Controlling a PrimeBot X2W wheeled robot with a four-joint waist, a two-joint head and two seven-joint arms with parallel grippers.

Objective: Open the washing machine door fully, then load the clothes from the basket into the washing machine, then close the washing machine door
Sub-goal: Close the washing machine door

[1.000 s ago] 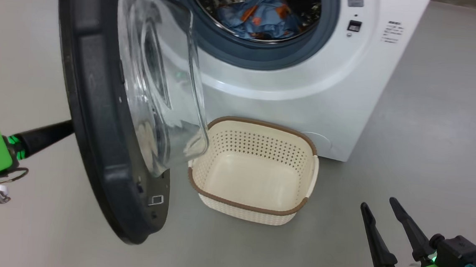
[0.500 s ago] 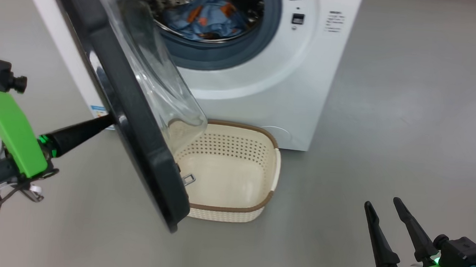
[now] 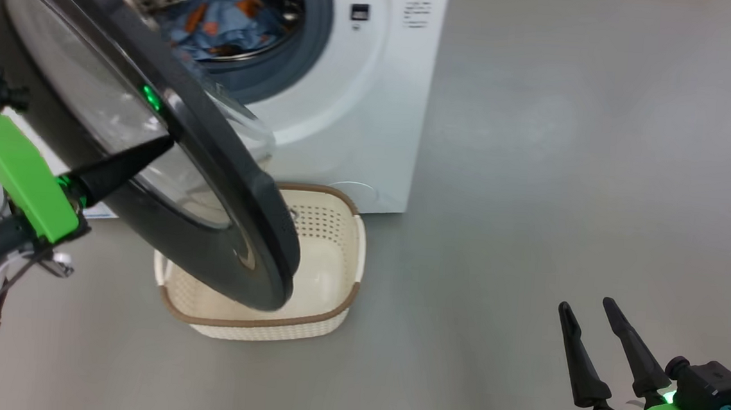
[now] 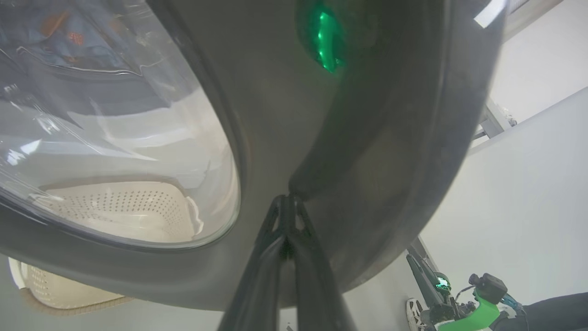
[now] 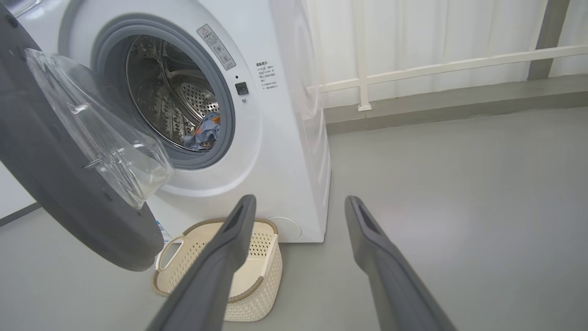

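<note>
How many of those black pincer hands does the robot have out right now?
2. The left gripper, shut, touches its tips to the washer door; the right gripper hangs open over the floor.

Left end effector (image 3: 162,144) outstretched ahead, fingers tight together; right end effector (image 3: 587,305) low, fingers apart, tips upward.

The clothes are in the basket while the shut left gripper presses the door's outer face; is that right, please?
Not quite: the head view shows the clothes in the washing machine, with the basket empty. The shut left gripper does press the outer face of the door.
</note>
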